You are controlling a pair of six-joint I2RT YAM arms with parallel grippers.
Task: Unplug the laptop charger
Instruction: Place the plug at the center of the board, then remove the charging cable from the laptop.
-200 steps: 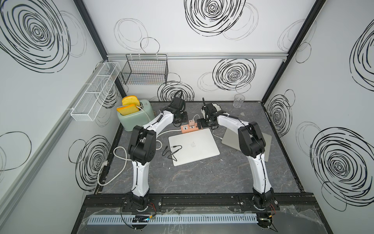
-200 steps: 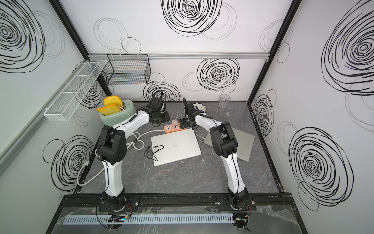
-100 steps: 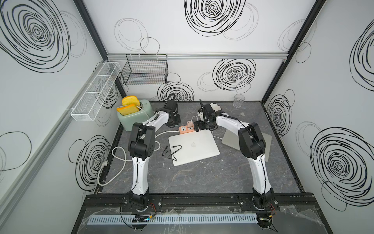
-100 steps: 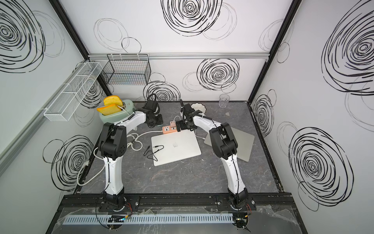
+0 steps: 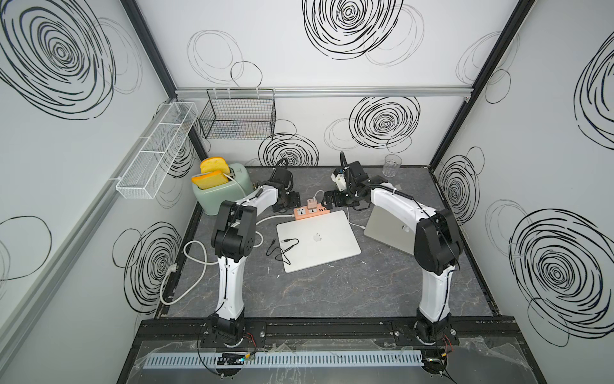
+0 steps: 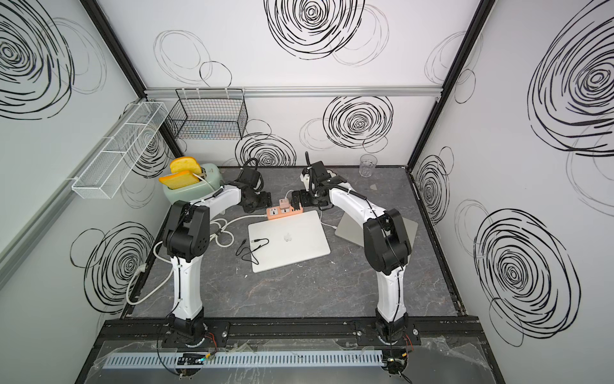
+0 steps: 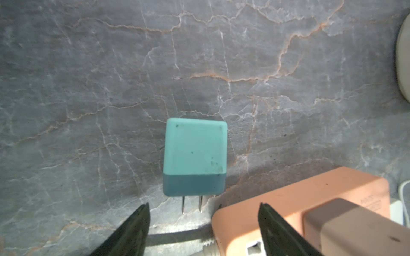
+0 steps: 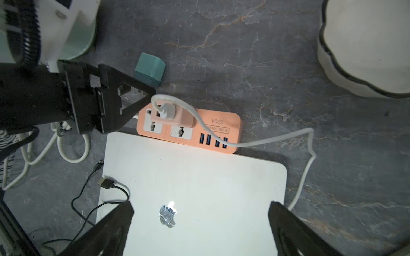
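Right end effector [image 8: 200, 205], jaws spread wide and empty, hovers over the closed laptop [image 8: 199, 177] bearing the Apple logo [image 8: 167, 216]. Behind the laptop, an orange power strip [image 8: 213, 130] marked "S204" and "4USB SOCK…" holds the peach charger [image 8: 184, 118], plugged in, with its white cable [image 8: 266, 141] attached. Left end effector [image 7: 203, 207] is open and empty. A teal plug cube [image 7: 195, 155] lies loose on the desk [image 7: 88, 77].

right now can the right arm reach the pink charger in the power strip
Probably yes: the open right gripper faces the pink charger unobstructed, though the left gripper sits close beside it.
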